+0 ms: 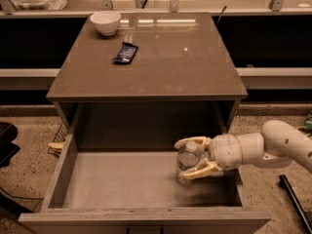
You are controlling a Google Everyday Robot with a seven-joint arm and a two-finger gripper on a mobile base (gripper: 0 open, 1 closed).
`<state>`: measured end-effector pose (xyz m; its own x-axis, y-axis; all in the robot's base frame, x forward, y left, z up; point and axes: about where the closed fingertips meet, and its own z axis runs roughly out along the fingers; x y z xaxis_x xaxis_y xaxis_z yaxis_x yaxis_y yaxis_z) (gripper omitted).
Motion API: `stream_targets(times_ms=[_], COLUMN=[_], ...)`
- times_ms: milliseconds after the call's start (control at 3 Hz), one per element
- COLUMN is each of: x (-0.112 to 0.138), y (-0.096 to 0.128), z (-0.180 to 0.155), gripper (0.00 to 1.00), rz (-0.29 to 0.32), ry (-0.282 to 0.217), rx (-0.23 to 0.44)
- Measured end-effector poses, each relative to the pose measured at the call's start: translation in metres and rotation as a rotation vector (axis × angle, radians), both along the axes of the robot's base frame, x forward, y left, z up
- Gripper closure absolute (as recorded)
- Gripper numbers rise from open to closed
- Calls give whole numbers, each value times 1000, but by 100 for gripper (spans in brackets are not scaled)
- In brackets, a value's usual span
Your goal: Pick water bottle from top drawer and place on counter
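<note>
Grasp step: white two-finger gripper (179, 160), jaws apart, straddles small clear plastic water bottle (187, 156) upright at right of wide grey top drawer (122, 179); next needs squeeze, then lift w/o clipping glossy brown worktop (170, 67).

Clear water bottle (188, 161) w/ white cap, upright — R side of open top drawer (117, 182), gripper (183, 160) around it
</note>
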<state>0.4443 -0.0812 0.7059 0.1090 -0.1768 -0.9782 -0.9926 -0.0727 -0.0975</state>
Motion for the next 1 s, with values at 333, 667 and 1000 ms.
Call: stream_targets(times_ms=[333, 667, 1000], x=[0, -1, -1], y=[2, 4, 6], z=[0, 0, 0], gripper=[64, 88, 100], rz=[4, 8, 12], ry=[0, 1, 1], rx=[1, 2, 3])
